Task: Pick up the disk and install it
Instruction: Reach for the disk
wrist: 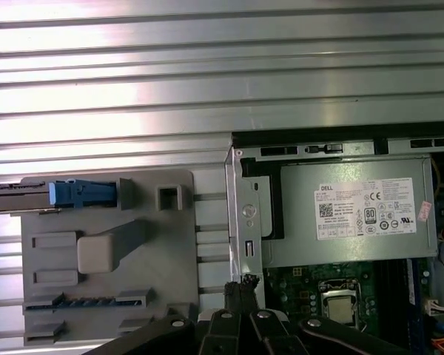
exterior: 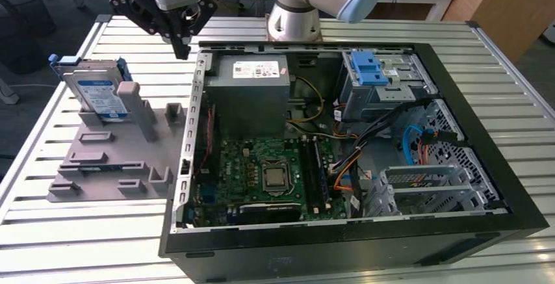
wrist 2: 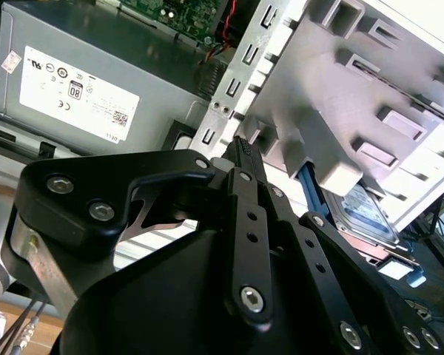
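Observation:
The disk [exterior: 93, 91], a grey hard drive with a white and blue label in a blue carrier frame, stands on edge in a grey holder [exterior: 113, 160] at the exterior view's left. It also shows edge-on in the first wrist view as the disk [wrist: 59, 195] and partly behind the holder in the second wrist view as the disk [wrist 2: 366, 211]. My gripper [exterior: 181, 51] hangs above the table by the case's back left corner, to the right of the disk and apart from it. Both wrist views show the gripper [wrist 2: 243, 148] [wrist: 241, 284] with fingers together, holding nothing.
An open computer case [exterior: 485, 229] lies on the slatted metal table [exterior: 52, 245]. Inside are a grey power supply box [exterior: 251, 79] with a white sticker, a green motherboard [exterior: 260, 173], cables, and a drive bay with a blue latch [exterior: 368, 69]. The arm's base [exterior: 293, 17] stands behind the case.

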Motion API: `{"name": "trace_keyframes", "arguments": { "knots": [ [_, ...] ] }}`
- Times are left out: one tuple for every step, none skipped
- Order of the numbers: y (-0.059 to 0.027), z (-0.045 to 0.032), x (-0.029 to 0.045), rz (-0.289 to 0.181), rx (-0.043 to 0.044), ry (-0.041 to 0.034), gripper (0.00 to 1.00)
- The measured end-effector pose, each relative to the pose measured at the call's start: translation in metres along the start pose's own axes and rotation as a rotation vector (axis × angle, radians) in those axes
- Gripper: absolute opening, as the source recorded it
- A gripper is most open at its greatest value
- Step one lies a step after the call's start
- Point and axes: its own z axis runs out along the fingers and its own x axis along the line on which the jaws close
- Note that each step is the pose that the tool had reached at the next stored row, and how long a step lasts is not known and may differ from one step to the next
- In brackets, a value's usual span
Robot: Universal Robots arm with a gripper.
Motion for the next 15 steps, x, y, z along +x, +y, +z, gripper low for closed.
{"name": "trace_keyframes", "arguments": {
  "knots": [
    [-0.0001, 0.0000, 0.0010, 0.000, 0.0000, 0.0001, 0.11],
    [-0.0002, 0.0000, 0.0021, 0.000, 0.0001, 0.0002, 0.11],
    [-0.0002, 0.0000, 0.0033, 0.000, 0.0001, 0.0005, 0.11],
    [-0.0003, 0.0001, 0.0044, 0.000, 0.0000, 0.0006, 0.11],
    [-0.0004, 0.0001, 0.0056, 0.000, 0.0001, 0.0009, 0.11],
    [-0.0005, 0.0001, 0.0067, 0.000, 0.0001, 0.0011, 0.11],
    [-0.0006, 0.0001, 0.0080, 0.000, 0.0001, 0.0014, 0.11],
    [-0.0007, 0.0002, 0.0092, 0.000, 0.0001, 0.0017, 0.11],
    [-0.0007, 0.0001, 0.0104, 0.000, 0.0002, 0.0022, 0.11],
    [-0.0008, 0.0002, 0.0115, 0.000, 0.0002, 0.0026, 0.11],
    [-0.0009, 0.0002, 0.0127, 0.000, 0.0003, 0.0029, 0.11],
    [-0.0010, 0.0002, 0.0140, 0.000, 0.0003, 0.0032, 0.11],
    [-0.0010, 0.0003, 0.0153, 0.000, 0.0002, 0.0034, 0.11],
    [-0.0011, 0.0003, 0.0168, 0.000, 0.0003, 0.0036, 0.11],
    [-0.0012, 0.0003, 0.0183, 0.000, 0.0004, 0.0038, 0.11]
  ]
}}
